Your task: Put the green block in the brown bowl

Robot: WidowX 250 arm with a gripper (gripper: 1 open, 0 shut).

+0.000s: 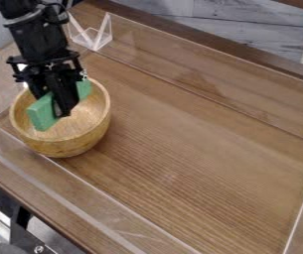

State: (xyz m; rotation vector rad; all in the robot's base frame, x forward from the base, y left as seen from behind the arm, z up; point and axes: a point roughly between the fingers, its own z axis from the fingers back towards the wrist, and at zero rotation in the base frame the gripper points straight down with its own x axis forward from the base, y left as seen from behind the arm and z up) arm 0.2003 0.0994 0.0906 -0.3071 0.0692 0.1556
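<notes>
A: What is inside the brown bowl (64, 124)?

B: The green block (55, 104) hangs tilted in its hollow, low over the bottom. I cannot tell if it touches the wood.

A: Is it released?

B: No. The black gripper (61, 91) clenches the block from above.

A: How does the block look?

B: A plain bright green bar, matte.

A: And around the bowl?

B: A wooden table (207, 139) with grain, with clear plastic walls (61, 203) at its edges.
</notes>
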